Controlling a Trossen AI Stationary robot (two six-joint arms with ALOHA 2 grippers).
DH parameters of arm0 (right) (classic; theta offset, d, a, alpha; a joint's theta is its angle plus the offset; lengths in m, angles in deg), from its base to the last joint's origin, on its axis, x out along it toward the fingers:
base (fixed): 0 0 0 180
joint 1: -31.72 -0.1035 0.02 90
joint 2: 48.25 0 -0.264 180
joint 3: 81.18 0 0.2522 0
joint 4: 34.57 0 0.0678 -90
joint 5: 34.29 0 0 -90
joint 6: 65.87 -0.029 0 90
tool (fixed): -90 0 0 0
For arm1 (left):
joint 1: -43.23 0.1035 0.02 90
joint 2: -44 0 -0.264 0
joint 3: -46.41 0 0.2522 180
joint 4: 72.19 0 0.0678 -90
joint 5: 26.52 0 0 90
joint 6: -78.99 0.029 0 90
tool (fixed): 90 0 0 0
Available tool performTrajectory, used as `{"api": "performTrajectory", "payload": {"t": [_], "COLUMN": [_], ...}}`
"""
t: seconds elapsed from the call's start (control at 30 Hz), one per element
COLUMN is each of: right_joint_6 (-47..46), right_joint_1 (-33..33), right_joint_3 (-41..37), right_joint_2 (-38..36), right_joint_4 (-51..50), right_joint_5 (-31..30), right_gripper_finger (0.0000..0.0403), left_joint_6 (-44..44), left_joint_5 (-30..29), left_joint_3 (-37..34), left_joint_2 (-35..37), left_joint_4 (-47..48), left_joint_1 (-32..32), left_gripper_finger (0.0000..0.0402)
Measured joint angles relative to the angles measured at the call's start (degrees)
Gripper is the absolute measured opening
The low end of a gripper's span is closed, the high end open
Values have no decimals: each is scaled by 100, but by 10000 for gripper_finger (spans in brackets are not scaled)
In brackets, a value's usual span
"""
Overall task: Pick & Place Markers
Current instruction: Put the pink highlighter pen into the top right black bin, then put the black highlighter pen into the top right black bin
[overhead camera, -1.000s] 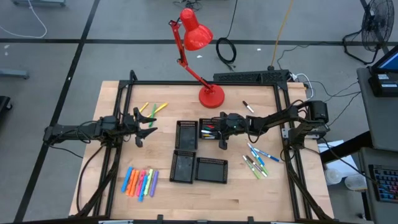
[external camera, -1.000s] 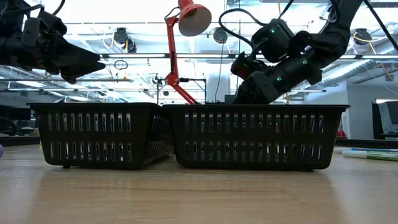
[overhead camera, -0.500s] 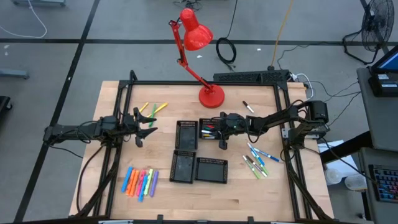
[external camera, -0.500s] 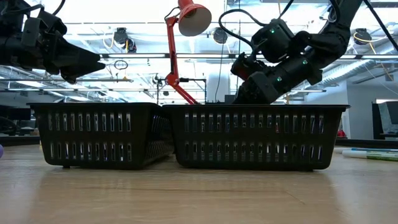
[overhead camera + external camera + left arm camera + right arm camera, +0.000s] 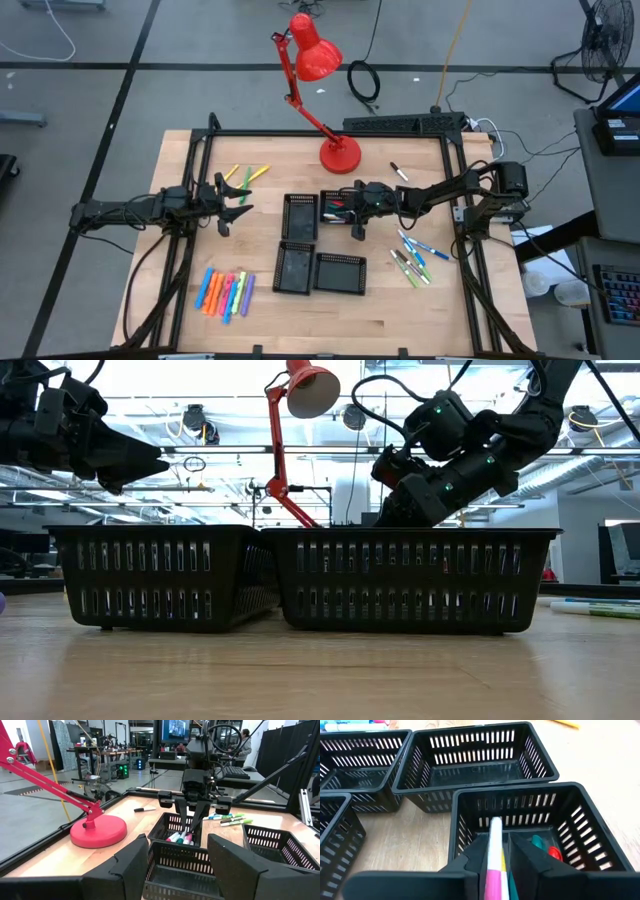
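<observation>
My right gripper [image 5: 357,212] hangs over the far-right black mesh tray [image 5: 337,208], shut on a white marker with a pink end [image 5: 495,827]. In the left wrist view its fingers [image 5: 182,817] point down into that tray, where red, green and pink markers [image 5: 177,838] lie. My left gripper [image 5: 232,205] is open and holds nothing, hovering left of the trays. Neon highlighters [image 5: 226,293] lie at the near left. Yellow and green pens [image 5: 245,175] lie at the far left, and blue and green pens [image 5: 415,255] on the right. My right gripper pinches the marker between its two fingers [image 5: 476,855], on the white body [image 5: 495,837] just beyond its pink end. The fingers come from above, slanting down from the table's right. The marker runs along the fingers and points into the tray. Whether its far tip touches the tray floor cannot be seen.
Three more black mesh trays stand close by: far left [image 5: 299,215], near left [image 5: 294,268] and near right [image 5: 340,272]. A red desk lamp's base [image 5: 339,154] stands behind them, and a black marker [image 5: 398,171] lies to its right. A black frame rail [image 5: 330,134] borders the table.
</observation>
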Motion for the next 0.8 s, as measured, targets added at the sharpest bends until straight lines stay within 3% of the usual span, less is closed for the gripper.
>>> {"api": "performTrajectory", "payload": {"t": [0.27, 0.4, 0.5, 0.63, 0.8], "right_joint_6": [88, 66, 59, -214, -585], "right_joint_1": [0, 0, 2, 61, 422], "right_joint_3": [-6, -6, -6, -37, -516], "right_joint_2": [-311, -910, -1466, -2126, -2721], "right_joint_4": [-46, -539, -1415, -2583, -3193], "right_joint_5": [-74, -488, -1060, -2368, -3637], "right_gripper_finger": [91, 104, 113, 124, 141], "left_joint_6": [0, 0, 0, 0, 0], "left_joint_5": [0, 0, 0, 0, 1], "left_joint_3": [0, 0, 0, 0, 0], "left_joint_2": [0, 0, 0, 0, 0], "left_joint_4": [-2, 0, 0, 0, -2], "left_joint_1": [0, 0, 0, -1, 0], "left_gripper_finger": [209, 209, 209, 209, 209]}}
